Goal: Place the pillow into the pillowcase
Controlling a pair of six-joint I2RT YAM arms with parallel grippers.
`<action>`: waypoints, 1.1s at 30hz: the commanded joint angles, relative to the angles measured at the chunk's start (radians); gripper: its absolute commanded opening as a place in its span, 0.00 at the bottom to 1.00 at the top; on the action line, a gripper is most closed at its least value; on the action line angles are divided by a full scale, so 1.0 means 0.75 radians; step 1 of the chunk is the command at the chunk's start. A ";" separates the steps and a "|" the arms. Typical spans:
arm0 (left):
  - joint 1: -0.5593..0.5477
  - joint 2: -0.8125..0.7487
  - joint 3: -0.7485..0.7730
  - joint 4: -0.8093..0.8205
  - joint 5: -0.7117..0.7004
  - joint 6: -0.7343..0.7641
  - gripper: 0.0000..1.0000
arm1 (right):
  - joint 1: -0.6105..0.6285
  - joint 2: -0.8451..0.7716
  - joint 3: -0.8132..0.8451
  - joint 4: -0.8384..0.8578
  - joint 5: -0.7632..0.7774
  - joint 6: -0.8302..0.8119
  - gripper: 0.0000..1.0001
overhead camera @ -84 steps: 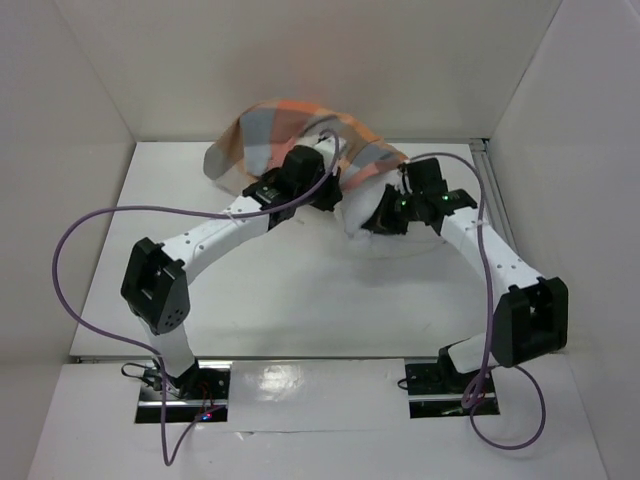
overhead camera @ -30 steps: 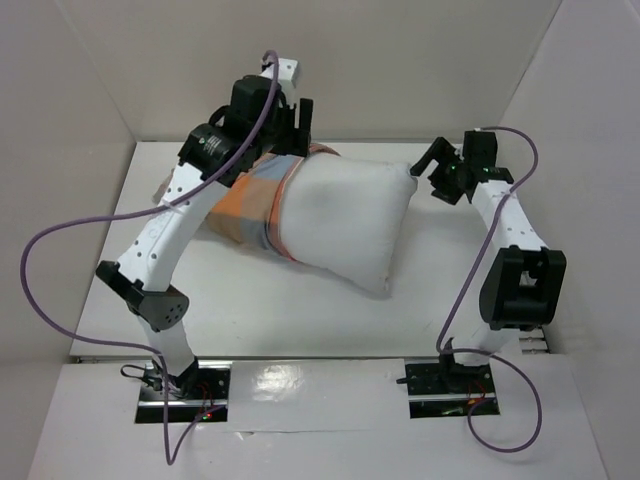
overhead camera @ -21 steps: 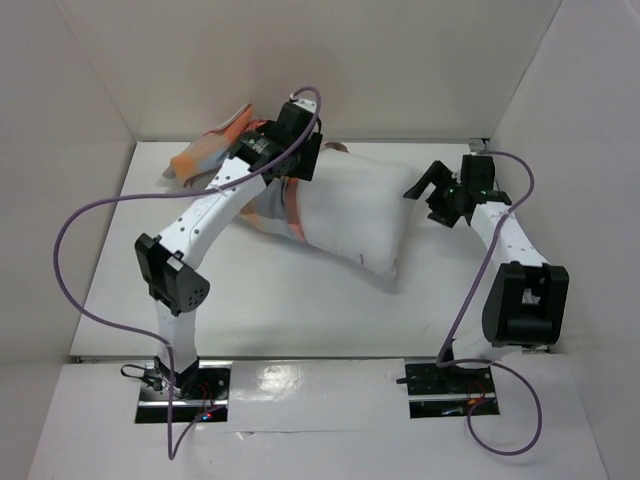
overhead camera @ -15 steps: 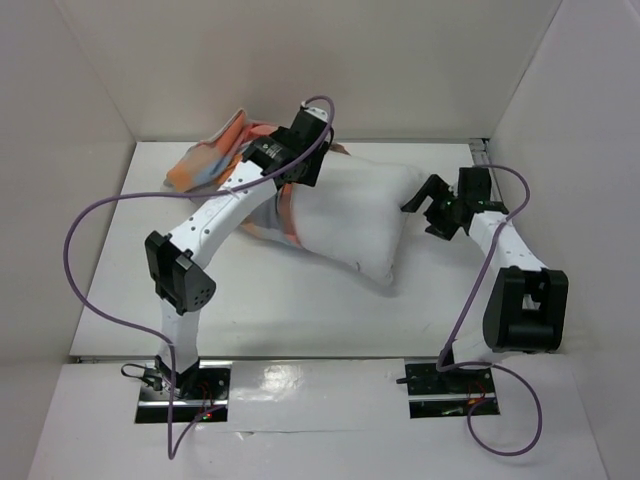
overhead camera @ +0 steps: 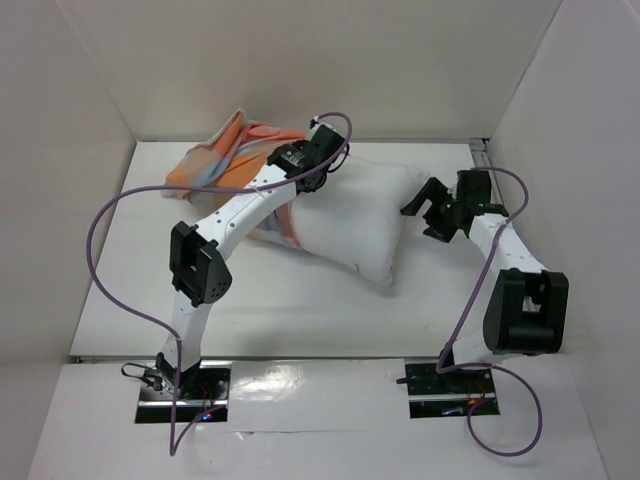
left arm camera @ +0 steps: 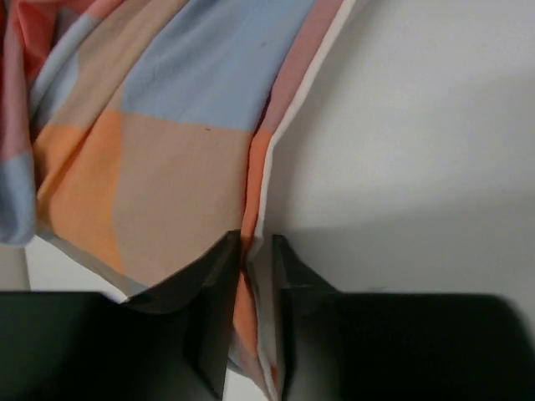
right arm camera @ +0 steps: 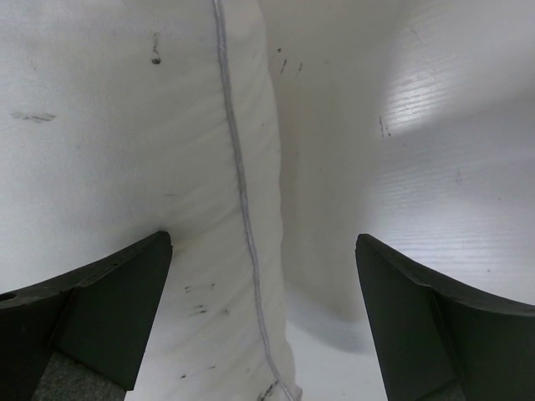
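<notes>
The white pillow [overhead camera: 360,215] lies across the middle of the table, its left end inside the checked pillowcase [overhead camera: 225,155]. The rest of the case is bunched up at the back left. My left gripper [overhead camera: 318,182] sits at the case's mouth on top of the pillow. In the left wrist view the narrow jaws of this gripper [left arm camera: 255,251] pinch the orange and white hem of the pillowcase [left arm camera: 167,125], with the pillow [left arm camera: 418,125] to the right. My right gripper [overhead camera: 420,220] stands open at the pillow's right end. In its wrist view, that gripper [right arm camera: 262,242] straddles the seamed edge of the pillow [right arm camera: 125,125] without touching it.
White walls enclose the table [overhead camera: 300,310] on three sides, close behind the pillowcase. A metal rail [overhead camera: 482,150] runs at the back right corner. Purple cables [overhead camera: 105,260] loop off both arms; the left one hangs out wide to the left.
My left arm has dropped from high at the back to the case's mouth, and its jaws have narrowed onto the hem. The right gripper has opened and moved right to the pillow's right end.
</notes>
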 commanded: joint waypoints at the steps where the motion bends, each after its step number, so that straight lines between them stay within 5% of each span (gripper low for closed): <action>1: 0.001 0.009 0.060 0.005 -0.076 0.011 0.33 | 0.009 -0.032 -0.016 0.053 -0.084 -0.022 0.96; 2: 0.001 0.023 0.060 0.005 -0.064 0.011 0.24 | 0.009 -0.032 -0.034 0.067 -0.099 -0.010 0.95; 3: 0.001 0.023 0.076 -0.009 -0.063 0.011 0.00 | 0.009 -0.032 -0.034 0.091 -0.135 0.007 0.94; 5: -0.025 0.023 0.119 -0.024 -0.001 0.011 0.00 | 0.033 -0.032 -0.077 0.148 -0.172 0.035 0.91; 7: -0.099 0.011 0.182 -0.024 0.120 0.068 0.00 | 0.050 -0.020 -0.120 0.234 -0.260 0.117 0.73; 9: -0.183 -0.003 0.247 -0.011 0.422 0.109 0.00 | 0.088 -0.008 -0.193 0.438 -0.323 0.263 0.52; 10: -0.230 -0.003 0.284 -0.011 0.557 0.109 0.00 | 0.105 -0.008 -0.214 0.522 -0.389 0.319 0.28; 11: -0.317 -0.003 0.335 0.021 0.708 0.091 0.00 | 0.121 0.031 -0.228 0.600 -0.405 0.378 0.19; 13: -0.363 -0.016 0.305 0.121 1.252 -0.009 0.00 | 0.174 0.064 -0.241 0.770 -0.432 0.533 0.00; 15: -0.351 -0.048 0.119 0.393 1.660 -0.114 0.00 | 0.221 0.078 -0.269 0.946 -0.447 0.642 0.00; 18: -0.277 -0.014 0.090 0.453 1.803 -0.247 0.00 | 0.266 0.041 -0.282 0.996 -0.408 0.727 0.00; 23: -0.147 -0.040 0.107 0.328 1.686 -0.233 0.00 | 0.267 -0.089 -0.285 0.801 -0.289 0.629 0.00; 25: -0.107 -0.089 0.076 0.288 1.572 -0.206 0.12 | 0.254 -0.141 -0.330 0.738 -0.263 0.612 0.00; 26: -0.075 -0.105 0.076 0.245 1.542 -0.190 0.30 | 0.254 -0.169 -0.349 0.738 -0.250 0.612 0.00; 28: -0.062 -0.134 0.076 0.189 1.440 -0.157 0.51 | 0.254 -0.255 -0.365 0.667 -0.238 0.566 0.21; 29: -0.048 -0.165 0.076 0.120 1.403 -0.123 0.69 | 0.254 -0.306 -0.365 0.616 -0.218 0.519 0.53; 32: -0.048 -0.238 0.068 0.034 1.195 -0.098 0.86 | 0.226 -0.370 -0.282 0.315 -0.128 0.282 0.95; 33: -0.048 -0.309 0.005 0.018 1.140 -0.098 0.86 | 0.226 -0.402 -0.259 0.246 -0.107 0.218 0.99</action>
